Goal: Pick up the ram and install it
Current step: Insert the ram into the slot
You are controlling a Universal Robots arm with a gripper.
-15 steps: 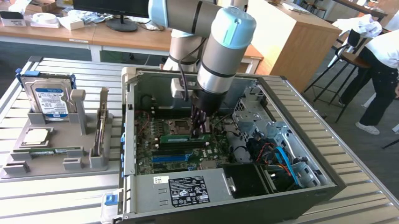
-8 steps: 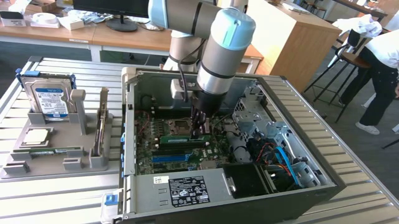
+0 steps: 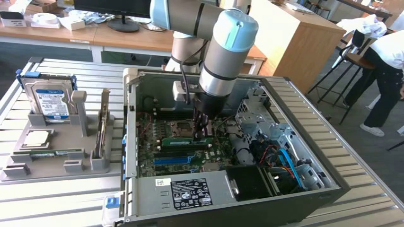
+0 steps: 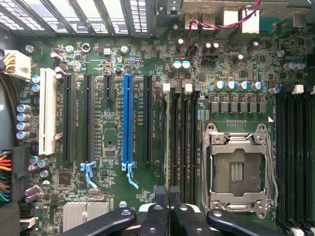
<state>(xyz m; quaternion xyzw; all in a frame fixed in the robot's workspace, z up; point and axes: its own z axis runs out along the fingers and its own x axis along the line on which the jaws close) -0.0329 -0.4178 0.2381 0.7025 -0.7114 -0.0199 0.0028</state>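
The arm reached down from above into the open case [image 3: 303, 142], which lay on its side on a slatted table [image 3: 57, 203]. The gripper [image 3: 203, 134] stood over the board [image 3: 165, 163], just beside the empty socket [image 3: 183, 126].

The jaws were drawn narrow, the two fingers [image 4: 158, 216] nearly meeting. In the wrist view the gripper [image 4: 170, 199] sat at one end of the bank of memory slots next to the socket [image 4: 238, 169]. A thin green edge ran along the slot in line with the fingertips; this appeared to be the ram [image 4: 166, 142], seen edge-on and pinched between them, though the contact itself was hard to make out.

In the exterior view the ram [image 3: 183, 140] lay level in the slot area, its long side running across the board, with the gripper over its end toward the exterior view's right. Whether it was fully seated could not be told.

A grey tray [image 3: 38, 172] stood on the table at the exterior view's left of the case, holding a drive [image 3: 50, 99] upright and a chip [image 3: 37, 138] lying flat.

A person [image 3: 385, 71] stood at the far edge of the exterior view's right, well apart from the table.
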